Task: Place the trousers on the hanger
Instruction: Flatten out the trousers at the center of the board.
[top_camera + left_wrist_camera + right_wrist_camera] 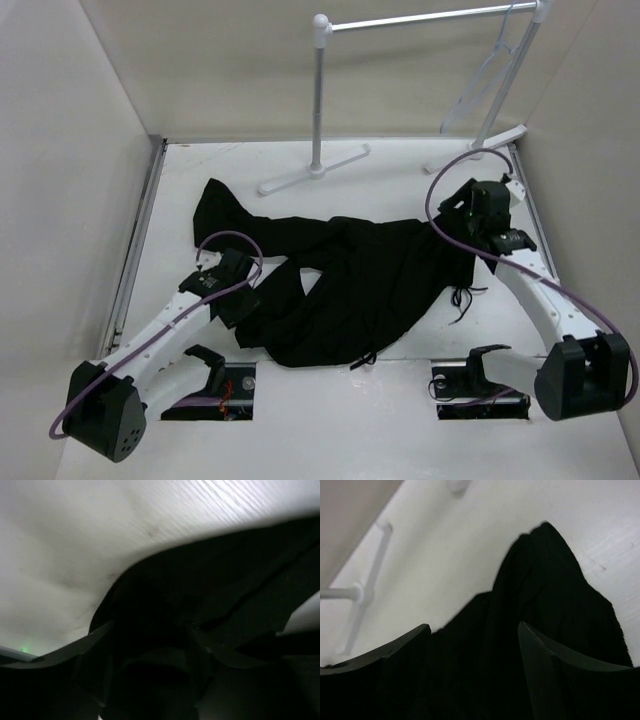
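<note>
The black trousers (370, 280) lie crumpled across the middle of the white table (300, 420), one leg reaching to the back left. The pale hanger (487, 75) hangs from the rack bar at the back right. My left gripper (243, 290) is low on the trousers' left part; in the left wrist view it (152, 627) is open, with dark folds (225, 580) between its fingers. My right gripper (465, 232) is at the trousers' right edge; in the right wrist view it (475, 625) is open, with black cloth (545, 580) between and beyond its fingers.
The white tubular rack (320, 100) stands at the back, its flat feet on the table; one foot shows in the right wrist view (365, 592). Walls close in on the left, back and right. Two cut-outs (480, 390) lie near the arm bases.
</note>
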Action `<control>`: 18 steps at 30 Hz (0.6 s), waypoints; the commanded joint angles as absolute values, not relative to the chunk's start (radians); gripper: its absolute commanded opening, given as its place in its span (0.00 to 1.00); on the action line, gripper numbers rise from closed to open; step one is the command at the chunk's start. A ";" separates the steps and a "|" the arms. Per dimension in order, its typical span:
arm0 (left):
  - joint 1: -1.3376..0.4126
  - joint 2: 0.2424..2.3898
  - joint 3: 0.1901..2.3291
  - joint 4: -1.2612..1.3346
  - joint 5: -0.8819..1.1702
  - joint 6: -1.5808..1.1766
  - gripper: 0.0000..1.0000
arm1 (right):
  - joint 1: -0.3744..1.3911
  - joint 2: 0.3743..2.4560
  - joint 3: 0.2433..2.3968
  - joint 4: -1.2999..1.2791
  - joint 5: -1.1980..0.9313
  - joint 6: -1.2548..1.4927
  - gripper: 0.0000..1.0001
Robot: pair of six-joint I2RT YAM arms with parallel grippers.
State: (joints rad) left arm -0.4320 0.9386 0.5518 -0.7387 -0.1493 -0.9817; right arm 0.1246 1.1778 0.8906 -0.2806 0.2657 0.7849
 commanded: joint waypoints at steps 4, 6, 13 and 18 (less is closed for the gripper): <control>-0.456 0.948 0.551 -0.699 -0.091 -1.029 0.12 | 0.096 1.126 0.694 -0.341 0.327 0.775 0.81; -0.436 0.905 0.610 -0.719 -0.100 -1.031 0.05 | 0.050 1.152 0.670 -0.330 0.315 0.784 0.84; -0.393 0.854 1.099 -1.010 -0.314 -0.992 0.00 | 0.012 1.279 0.709 -0.319 0.318 0.818 0.75; -0.410 0.928 1.443 -1.274 -0.465 -1.014 0.06 | -0.001 1.321 0.719 -0.275 0.298 0.833 0.51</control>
